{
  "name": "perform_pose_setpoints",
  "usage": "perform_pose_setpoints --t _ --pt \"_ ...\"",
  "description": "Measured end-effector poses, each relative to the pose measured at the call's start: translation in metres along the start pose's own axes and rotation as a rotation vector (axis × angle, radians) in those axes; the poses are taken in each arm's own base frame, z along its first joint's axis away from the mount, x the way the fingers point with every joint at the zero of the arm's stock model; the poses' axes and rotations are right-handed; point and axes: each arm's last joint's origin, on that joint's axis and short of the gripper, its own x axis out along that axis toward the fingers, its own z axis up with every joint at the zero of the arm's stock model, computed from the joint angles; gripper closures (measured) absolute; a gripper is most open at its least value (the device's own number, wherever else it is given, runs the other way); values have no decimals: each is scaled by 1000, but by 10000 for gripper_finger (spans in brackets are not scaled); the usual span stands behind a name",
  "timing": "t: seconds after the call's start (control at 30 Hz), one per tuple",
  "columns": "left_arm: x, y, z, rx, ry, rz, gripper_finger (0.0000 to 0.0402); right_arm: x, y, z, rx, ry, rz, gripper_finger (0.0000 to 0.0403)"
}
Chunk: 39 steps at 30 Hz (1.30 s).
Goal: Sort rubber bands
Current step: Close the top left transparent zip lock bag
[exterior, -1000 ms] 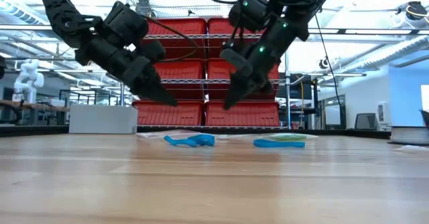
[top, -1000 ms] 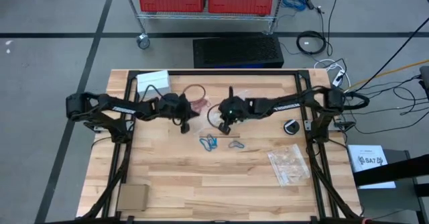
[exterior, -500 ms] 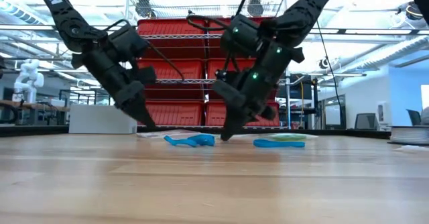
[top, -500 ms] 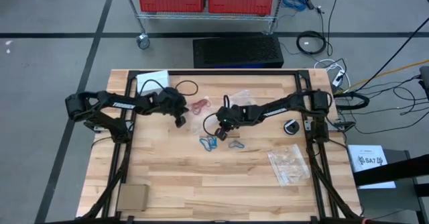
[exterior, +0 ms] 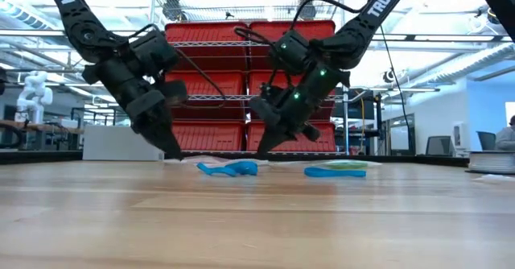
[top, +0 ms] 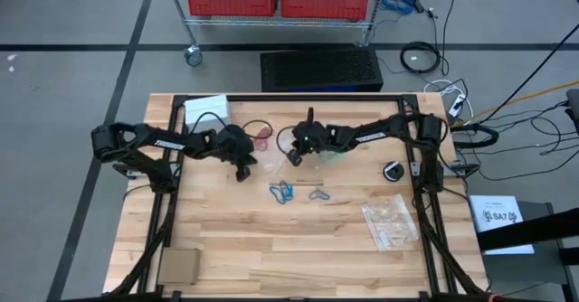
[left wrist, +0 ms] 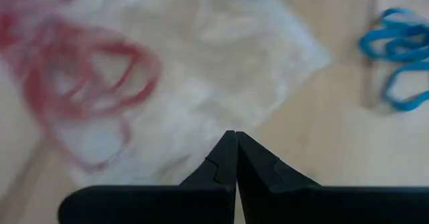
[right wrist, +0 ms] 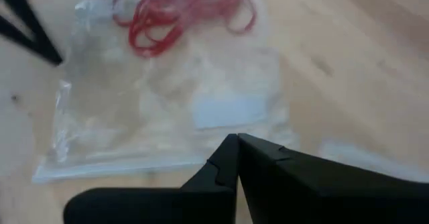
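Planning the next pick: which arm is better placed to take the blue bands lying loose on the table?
Probably the right: its pincer hangs nearer the blue bands than the left pincer. Both are shut.

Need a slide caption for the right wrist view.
Right pincer, shut, hovers over a clear plastic bag with red rubber bands on top.
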Motion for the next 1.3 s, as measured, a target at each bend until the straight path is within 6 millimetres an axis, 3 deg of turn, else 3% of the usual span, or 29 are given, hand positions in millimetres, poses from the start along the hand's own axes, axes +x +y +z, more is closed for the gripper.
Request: perform_pose_setpoints --t 0.17,0.3,0.53,0.73,0.9,1.1,1.3 --pt "3 -17 8 23 -74 -67 395 -16 -7 16 -22 -11 74 403" --pt "4 -28 16 67 -158 -97 395 -26 -1 18 135 39 145 403" --pt "2 -25 21 62 -210 -51 395 -17 31 -2 322 69 204 347" --pt "2 -23 20 43 -202 -45 395 -3 30 -12 484 48 109 277" --pt "3 -23 19 40 -191 -40 395 13 28 -15 542 2 138 254" --pt "3 -22 20 37 -194 -29 395 26 22 -15 508 -72 126 282" --pt "0 -21 22 35 -217 -8 395 26 17 -10 378 -117 85 388"
